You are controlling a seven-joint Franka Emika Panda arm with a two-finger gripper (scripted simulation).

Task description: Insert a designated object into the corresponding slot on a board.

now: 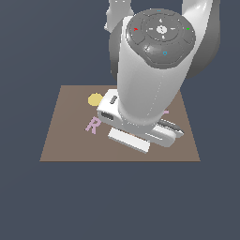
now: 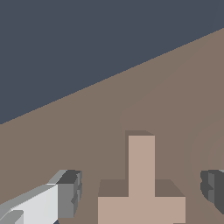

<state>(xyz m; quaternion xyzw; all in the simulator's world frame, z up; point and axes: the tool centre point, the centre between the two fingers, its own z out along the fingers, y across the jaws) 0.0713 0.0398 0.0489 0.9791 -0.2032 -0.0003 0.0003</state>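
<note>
The designated object [image 2: 141,183], a flat tan-salmon T-shaped block, lies on the brown board [image 2: 175,96] in the wrist view. My gripper [image 2: 141,192] is open and straddles it. One dark grey fingertip [image 2: 70,192] and the other fingertip [image 2: 213,186] each stand clear of the block's crossbar. A darker band edges the block's far sides. In the exterior view the arm hangs over the board [image 1: 61,145] and its white hand [image 1: 140,129] hides the block and the fingers. The slot is hidden in both views.
A pink R [image 1: 93,124] and a yellow disc [image 1: 95,99] lie on the board toward the exterior view's left. A small pinkish piece [image 1: 165,112] peeks out by the arm. Dark floor surrounds the board.
</note>
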